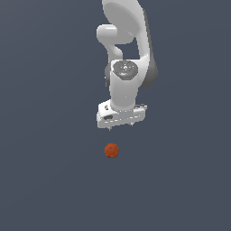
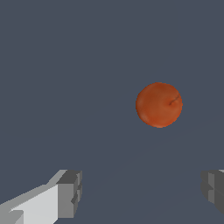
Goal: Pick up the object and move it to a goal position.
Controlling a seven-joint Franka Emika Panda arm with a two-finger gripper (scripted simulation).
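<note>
The object, a small orange-red fruit (image 1: 111, 150), lies alone on the dark grey-blue floor, a short way nearer the camera than the arm. My white gripper (image 1: 120, 127) hangs above and behind it, pointing down, with only its two short fingertips (image 1: 110, 127) showing under the hand. In the wrist view the fruit (image 2: 159, 105) sits ahead of the gripper (image 2: 142, 194) and off its centre line. The grey finger pads (image 2: 70, 192) stand far apart with nothing between them, so the gripper is open. It is not touching the fruit.
The white arm (image 1: 128, 40) rises behind the gripper to the frame's upper edge. Plain dark floor (image 1: 45, 180) surrounds the fruit on all sides.
</note>
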